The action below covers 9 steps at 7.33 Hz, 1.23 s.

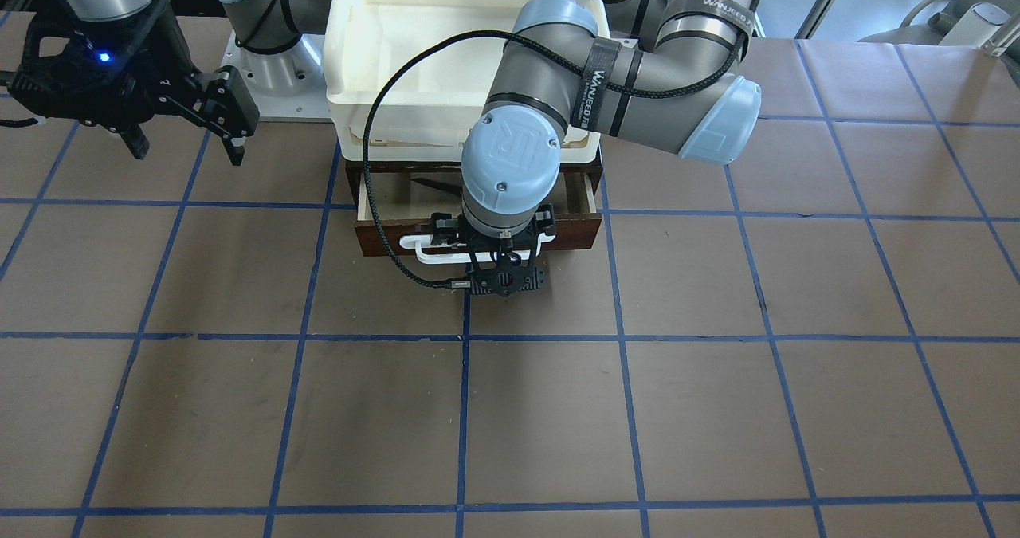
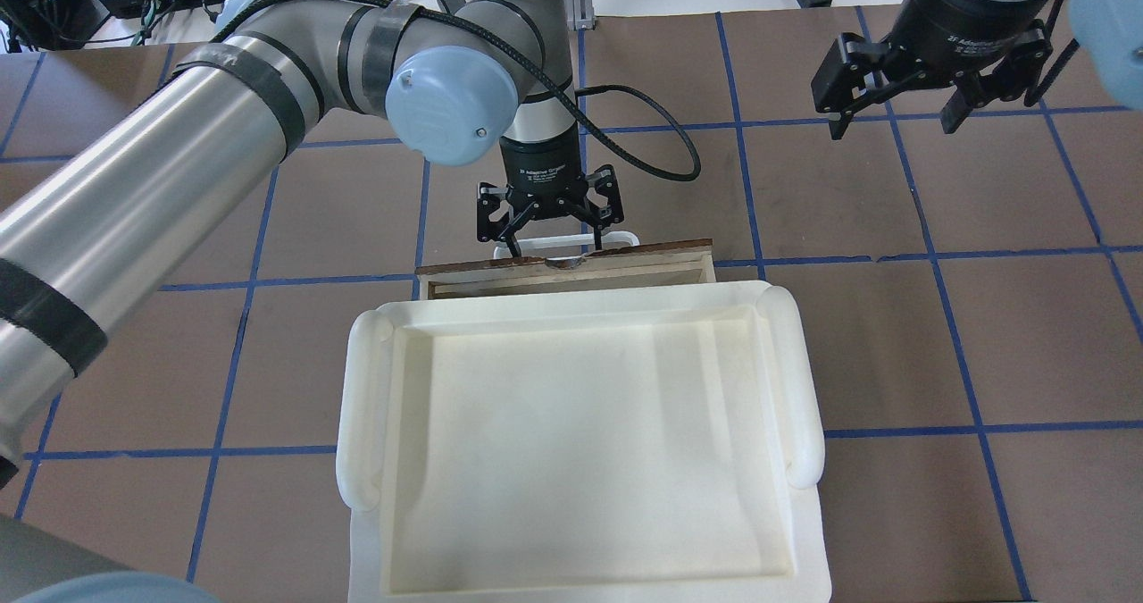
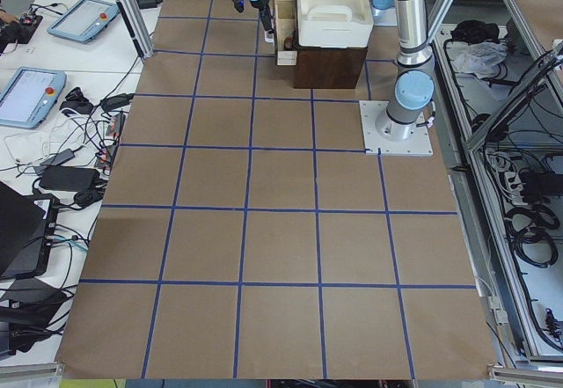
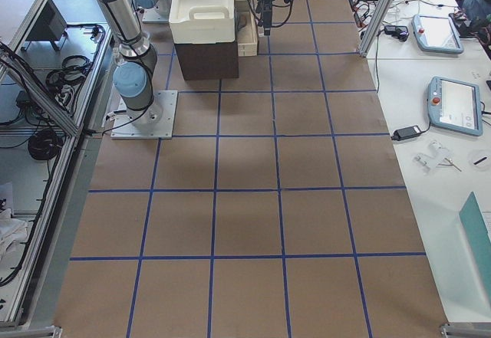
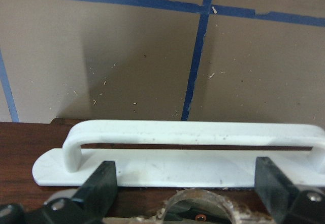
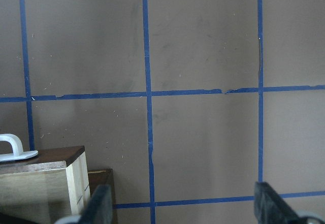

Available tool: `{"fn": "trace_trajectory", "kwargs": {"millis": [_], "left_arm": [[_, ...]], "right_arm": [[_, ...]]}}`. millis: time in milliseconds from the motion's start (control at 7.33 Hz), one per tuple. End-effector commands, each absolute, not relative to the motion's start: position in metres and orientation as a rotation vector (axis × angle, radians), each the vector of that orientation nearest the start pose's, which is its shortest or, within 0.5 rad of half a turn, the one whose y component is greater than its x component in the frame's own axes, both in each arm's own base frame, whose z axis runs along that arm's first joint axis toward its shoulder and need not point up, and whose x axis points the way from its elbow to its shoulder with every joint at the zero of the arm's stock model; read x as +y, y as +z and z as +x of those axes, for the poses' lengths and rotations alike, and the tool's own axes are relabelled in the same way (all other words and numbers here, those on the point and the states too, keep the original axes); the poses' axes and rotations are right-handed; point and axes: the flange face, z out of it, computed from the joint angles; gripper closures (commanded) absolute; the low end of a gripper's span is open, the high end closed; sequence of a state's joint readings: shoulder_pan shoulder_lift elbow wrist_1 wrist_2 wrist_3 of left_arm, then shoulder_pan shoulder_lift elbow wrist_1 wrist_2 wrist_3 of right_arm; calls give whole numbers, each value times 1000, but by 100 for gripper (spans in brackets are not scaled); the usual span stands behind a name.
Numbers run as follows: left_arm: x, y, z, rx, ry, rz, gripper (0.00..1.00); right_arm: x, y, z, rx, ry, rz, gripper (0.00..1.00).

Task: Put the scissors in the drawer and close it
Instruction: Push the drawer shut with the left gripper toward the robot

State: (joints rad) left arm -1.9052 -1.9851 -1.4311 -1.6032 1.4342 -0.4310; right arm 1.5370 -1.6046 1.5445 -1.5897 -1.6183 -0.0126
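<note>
My left gripper (image 2: 554,246): wrist vertical, fingers apart, side by side along the white bar handle (image 5: 193,132) of the part-open dark-fronted wooden drawer (image 1: 382,239). My right gripper (image 2: 891,128): fingers spread, hovering at the drawer's 2 o'clock in the overhead view.

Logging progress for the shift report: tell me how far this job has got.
Done, apparently: a dark blade, likely the scissors, lies inside the drawer. In hand: the open left end effector sits at the white handle. Remaining: the drawer is part-way out and needs pushing shut. The right end effector hangs open, aside.
</note>
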Motion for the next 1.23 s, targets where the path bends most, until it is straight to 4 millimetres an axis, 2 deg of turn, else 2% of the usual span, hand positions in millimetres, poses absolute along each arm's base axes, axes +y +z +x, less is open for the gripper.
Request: {"fn": "trace_trajectory", "kwargs": {"millis": [0, 1091], "left_arm": [[-527, 317, -339, 3097, 540, -184, 0], [-499, 315, -331, 3030, 676, -186, 0]], "right_arm": [[-488, 520, 112, 3188, -130, 35, 0], [-489, 520, 111, 3201, -137, 26, 0]]}}
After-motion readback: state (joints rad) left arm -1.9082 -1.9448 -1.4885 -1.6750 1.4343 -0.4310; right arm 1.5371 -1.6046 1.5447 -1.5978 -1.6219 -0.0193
